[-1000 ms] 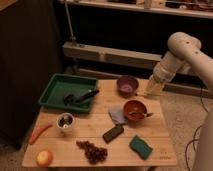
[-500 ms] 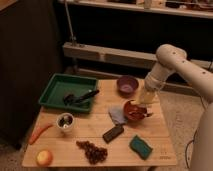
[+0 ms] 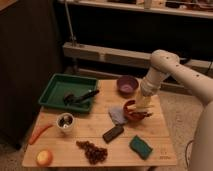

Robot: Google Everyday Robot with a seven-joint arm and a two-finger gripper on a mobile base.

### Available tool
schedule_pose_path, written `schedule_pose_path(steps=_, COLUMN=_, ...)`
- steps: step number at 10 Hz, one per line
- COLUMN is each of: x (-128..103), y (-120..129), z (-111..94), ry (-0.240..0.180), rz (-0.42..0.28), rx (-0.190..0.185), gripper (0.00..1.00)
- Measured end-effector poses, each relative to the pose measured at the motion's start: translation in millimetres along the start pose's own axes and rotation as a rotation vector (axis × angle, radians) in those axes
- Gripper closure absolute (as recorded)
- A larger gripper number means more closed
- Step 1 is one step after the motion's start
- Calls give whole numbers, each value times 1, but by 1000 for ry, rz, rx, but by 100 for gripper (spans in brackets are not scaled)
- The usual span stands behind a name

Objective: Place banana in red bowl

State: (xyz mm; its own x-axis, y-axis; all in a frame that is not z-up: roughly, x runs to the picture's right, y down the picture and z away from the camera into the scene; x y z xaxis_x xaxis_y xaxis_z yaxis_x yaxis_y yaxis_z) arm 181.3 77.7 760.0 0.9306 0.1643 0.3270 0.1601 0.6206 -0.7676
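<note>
1. Camera view: a wooden table point(image 3: 150, 145) is seen from above and in front, with the red bowl point(image 3: 131, 114) taken here as the landmark, right of the table's centre.
2. The gripper point(image 3: 144, 106) is held at the red bowl's far right rim, hanging down from the white arm point(image 3: 172, 72) that reaches in from the right.
3. The banana point(image 3: 143, 103) is seen as a pale yellow shape at the gripper's tip, over the right part of the red bowl; whether it rests in the bowl cannot be told.
4. The fingers are shut; whether they are pinching the banana cannot be told.
5. A purple bowl point(image 3: 127, 84) is set just behind the red bowl.
6. A grey cloth point(image 3: 117, 115) lies touching the red bowl's left side.
7. A dark bar point(image 3: 113, 133) is placed near the red bowl's front left.
8. A green sponge point(image 3: 141, 147) is found in front of the red bowl.
9. Grapes point(image 3: 92, 151) lie well to the front left of the red bowl.
10. A green tray point(image 3: 69, 92) with dark utensils is set well left of the red bowl.
11. A white cup point(image 3: 65, 121), a carrot point(image 3: 39, 133) and a round fruit point(image 3: 44, 158) are placed far left of the red bowl.
</note>
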Motion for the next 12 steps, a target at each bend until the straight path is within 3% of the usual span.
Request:
schedule_pose_path(steps=8, x=14, y=-12, z=7, ry=-16, rz=10, rx=-6, gripper=98)
schedule_pose_path(steps=9, x=13, y=-13, z=12, ry=-19, rz=6, rx=-13, gripper=93)
schedule_pose_path(steps=12, x=14, y=-15, z=19, ry=-23, rz=-4, rx=-23, gripper=65)
